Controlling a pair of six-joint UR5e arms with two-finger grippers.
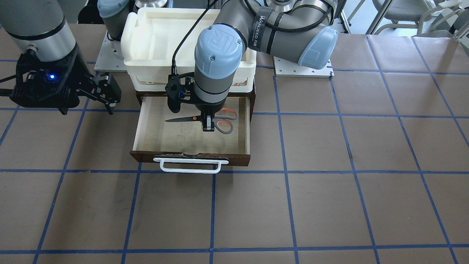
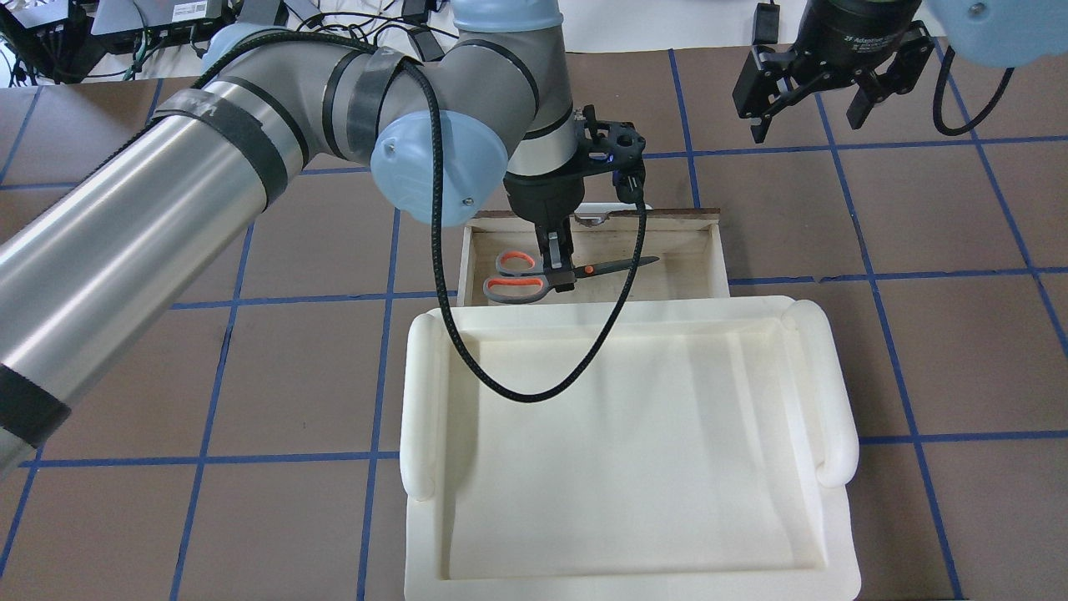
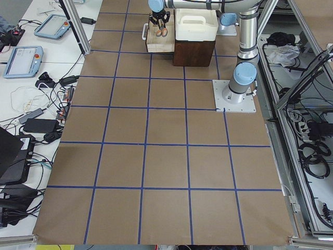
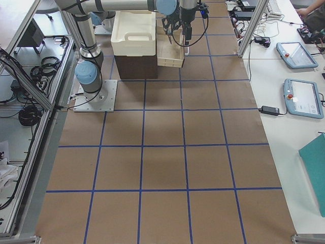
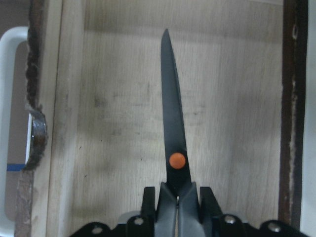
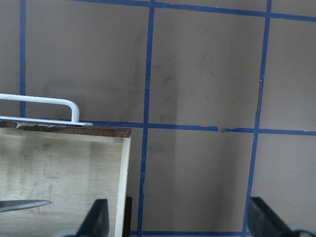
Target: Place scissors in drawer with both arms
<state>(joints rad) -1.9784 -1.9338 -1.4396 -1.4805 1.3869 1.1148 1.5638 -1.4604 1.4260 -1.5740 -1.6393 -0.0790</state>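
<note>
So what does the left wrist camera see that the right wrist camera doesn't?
Only the left wrist camera shows the left end effector shut on the scissors, with their orange pivot dot. Only the right wrist camera shows the open right end effector and much of the brown table with blue lines. Both show the drawer, pale inside, its white handle and some blade.

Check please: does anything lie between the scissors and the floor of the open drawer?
Nothing visible does. The left claw grips the scissors near the pivot, inside the drawer, and its floor around them is bare.
</note>
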